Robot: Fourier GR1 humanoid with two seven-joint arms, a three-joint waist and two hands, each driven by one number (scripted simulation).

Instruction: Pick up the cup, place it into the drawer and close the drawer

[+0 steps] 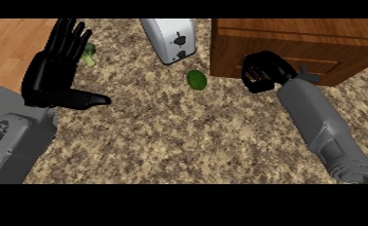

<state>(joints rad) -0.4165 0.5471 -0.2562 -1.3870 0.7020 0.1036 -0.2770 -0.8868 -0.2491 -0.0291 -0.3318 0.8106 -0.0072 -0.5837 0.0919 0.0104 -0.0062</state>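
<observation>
Speckled granite is covering one table [179, 137], with a strip of bare wood lying along its far left edge. One wooden drawer unit [302, 40] is standing at the far right, its front looking flush and shut. Two grey forearms are coming in from the lower edge. One toaster [171, 39] is sitting at the far middle, just left of the drawer unit. One left hand [54, 71] is resting open at the left, fingers spread and pointing away, thumb sticking out sideways. One right hand [265, 71] is curling its fingers against the drawer front; I cannot tell whether anything is inside them. One green leafy thing [89, 54] is peeking out beside the left fingers. One small green cup [197, 80] is lying on the table between toaster and right hand, apart from both.
</observation>
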